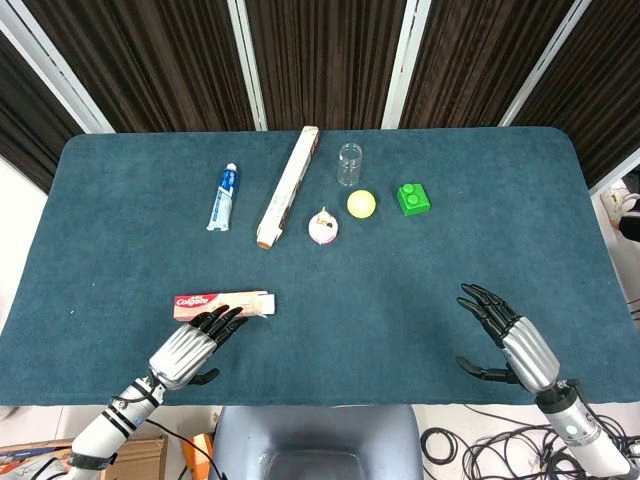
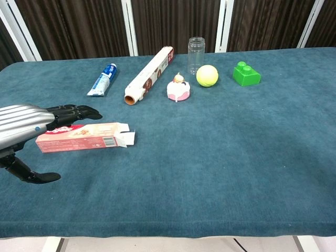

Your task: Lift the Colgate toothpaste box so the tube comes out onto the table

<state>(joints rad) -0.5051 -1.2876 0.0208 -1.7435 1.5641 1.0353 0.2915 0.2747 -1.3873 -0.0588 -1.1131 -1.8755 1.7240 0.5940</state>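
Note:
The red and white Colgate box [image 1: 222,303] [image 2: 79,136] lies flat near the front left of the table, its right end flaps open. My left hand [image 1: 195,343] [image 2: 31,123] hovers at the box's left end, fingers stretched over its top and thumb [image 2: 31,177] spread out on the near side; it grips nothing. A blue and white toothpaste tube [image 1: 223,197] [image 2: 103,80] lies apart at the back left. My right hand [image 1: 505,335], seen only in the head view, stands open over the front right of the table, far from the box.
A long roll box [image 1: 288,186] [image 2: 149,75] lies diagonally at the back centre. Beside it are a clear jar [image 1: 349,164] [image 2: 196,48], a yellow ball [image 1: 361,204] [image 2: 207,75], a green brick [image 1: 413,198] [image 2: 245,73] and a small pink-white toy [image 1: 324,228] [image 2: 178,88].

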